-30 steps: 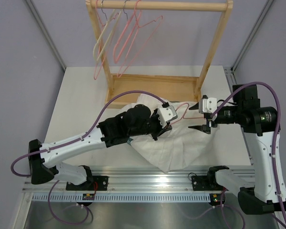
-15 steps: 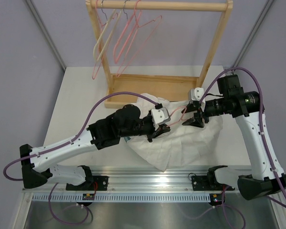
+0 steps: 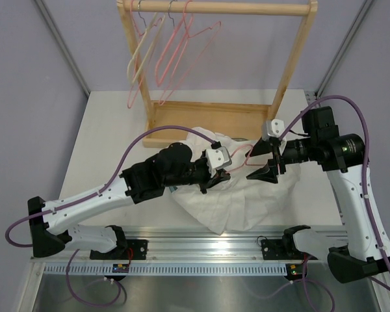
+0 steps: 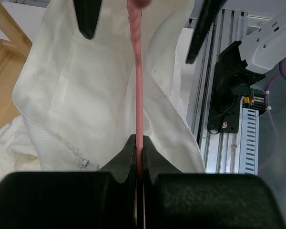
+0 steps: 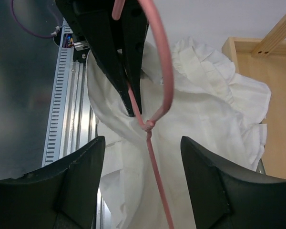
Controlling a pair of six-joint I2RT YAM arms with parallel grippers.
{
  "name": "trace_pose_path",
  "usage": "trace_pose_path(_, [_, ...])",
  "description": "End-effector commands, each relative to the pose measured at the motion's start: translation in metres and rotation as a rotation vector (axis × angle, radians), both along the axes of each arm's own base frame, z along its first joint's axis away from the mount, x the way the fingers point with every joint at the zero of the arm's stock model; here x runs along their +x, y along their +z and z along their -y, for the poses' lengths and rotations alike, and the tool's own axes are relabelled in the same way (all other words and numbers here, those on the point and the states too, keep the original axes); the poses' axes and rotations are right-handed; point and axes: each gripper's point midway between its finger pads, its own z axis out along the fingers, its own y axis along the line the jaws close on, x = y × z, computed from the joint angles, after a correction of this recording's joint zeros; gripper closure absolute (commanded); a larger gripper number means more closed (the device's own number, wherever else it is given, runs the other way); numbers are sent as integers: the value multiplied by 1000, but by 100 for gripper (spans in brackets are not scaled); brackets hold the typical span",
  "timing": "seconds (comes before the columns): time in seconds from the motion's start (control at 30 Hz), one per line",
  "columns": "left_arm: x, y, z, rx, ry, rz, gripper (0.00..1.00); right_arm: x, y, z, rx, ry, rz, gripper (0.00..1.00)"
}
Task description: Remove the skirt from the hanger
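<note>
The skirt [image 3: 247,195] shows as a white, crumpled garment lying on the table between the two arms. A pink wire hanger [image 3: 245,155] rises out of it. My left gripper [image 3: 222,175] is shut on the hanger's thin pink wire [image 4: 138,71], with the skirt's cloth [image 4: 86,95] spread beyond the fingertips. My right gripper [image 3: 259,162] stands open facing the left one. Its two fingers straddle the hanger's lower wire [image 5: 155,167] below the twisted neck without touching it. In the right wrist view the skirt [image 5: 214,124] lies bunched behind the hanger.
A wooden clothes rack [image 3: 214,117] stands at the back of the table, with several pink and cream hangers [image 3: 175,52] on its top bar. A metal rail [image 3: 201,250] with the arm bases runs along the near edge.
The right gripper came in from the right to the hanger and is still wide open around the wire. The left arm shifted slightly left, still holding the hanger.
</note>
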Motion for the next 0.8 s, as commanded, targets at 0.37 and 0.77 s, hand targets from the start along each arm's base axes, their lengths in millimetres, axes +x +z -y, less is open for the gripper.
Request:
trace_pose_path(0.37, [-10, 55, 4, -178, -70, 40, 100, 7, -4, -11, -23, -62, -13, 40])
trace_pose_path(0.77, [-10, 61, -2, -188, -70, 50, 100, 17, -4, -16, -20, -79, -53, 53])
